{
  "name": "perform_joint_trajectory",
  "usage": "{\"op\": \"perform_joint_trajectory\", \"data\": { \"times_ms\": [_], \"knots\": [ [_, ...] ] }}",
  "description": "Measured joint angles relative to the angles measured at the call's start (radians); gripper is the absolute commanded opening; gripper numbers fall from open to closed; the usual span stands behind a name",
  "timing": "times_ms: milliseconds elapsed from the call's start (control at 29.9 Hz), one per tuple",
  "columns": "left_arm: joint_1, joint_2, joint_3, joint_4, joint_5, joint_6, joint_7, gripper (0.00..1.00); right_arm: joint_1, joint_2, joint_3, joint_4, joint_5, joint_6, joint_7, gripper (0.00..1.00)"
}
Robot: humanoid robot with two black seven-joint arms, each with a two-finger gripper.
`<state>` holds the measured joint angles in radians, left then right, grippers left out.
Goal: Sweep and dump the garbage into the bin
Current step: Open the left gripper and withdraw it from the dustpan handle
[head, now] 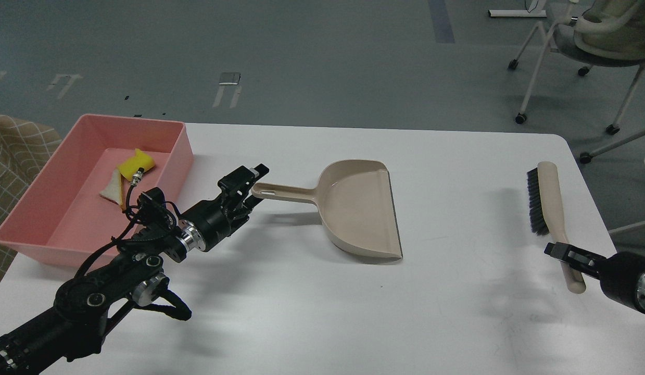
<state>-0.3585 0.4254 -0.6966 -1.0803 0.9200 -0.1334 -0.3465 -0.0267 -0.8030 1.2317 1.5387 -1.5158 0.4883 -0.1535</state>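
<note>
The pink bin (172, 156) stands at the table's back left. Inside it lie the garbage scraps: the yellow chunk (136, 161) and the white triangular slice (112, 188). The beige dustpan (361, 208) lies flat in the middle of the table, handle pointing left. My left gripper (248, 188) is open at the handle's end, its fingers spread above and below the tip. My right gripper (564, 255) is shut on the handle of the beige brush (548, 198), whose black bristles face left, at the table's right edge.
The white table (457, 312) ends close to the right of the brush. A checked cloth (15, 151) lies left of the bin. Office chairs (598, 36) stand on the floor beyond the back right corner.
</note>
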Motion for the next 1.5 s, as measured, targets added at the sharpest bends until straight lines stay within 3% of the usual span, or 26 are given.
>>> {"op": "perform_joint_trajectory", "data": {
  "times_ms": [367, 968, 1503],
  "knots": [
    [0.005, 0.03, -0.014, 0.047, -0.006, -0.002, -0.003, 0.93, -0.009, -0.001, -0.003, 0.001, -0.001, 0.001, 0.0, 0.0],
    [-0.007, 0.035, -0.021, 0.092, -0.076, 0.015, -0.002, 0.94, -0.021, 0.004, 0.0, -0.013, -0.001, 0.0, 0.0, 0.3],
    [-0.015, 0.032, -0.023, 0.097, -0.11, 0.038, -0.008, 0.94, -0.019, 0.013, 0.006, -0.013, -0.001, -0.002, 0.0, 0.38]
  ]
}}
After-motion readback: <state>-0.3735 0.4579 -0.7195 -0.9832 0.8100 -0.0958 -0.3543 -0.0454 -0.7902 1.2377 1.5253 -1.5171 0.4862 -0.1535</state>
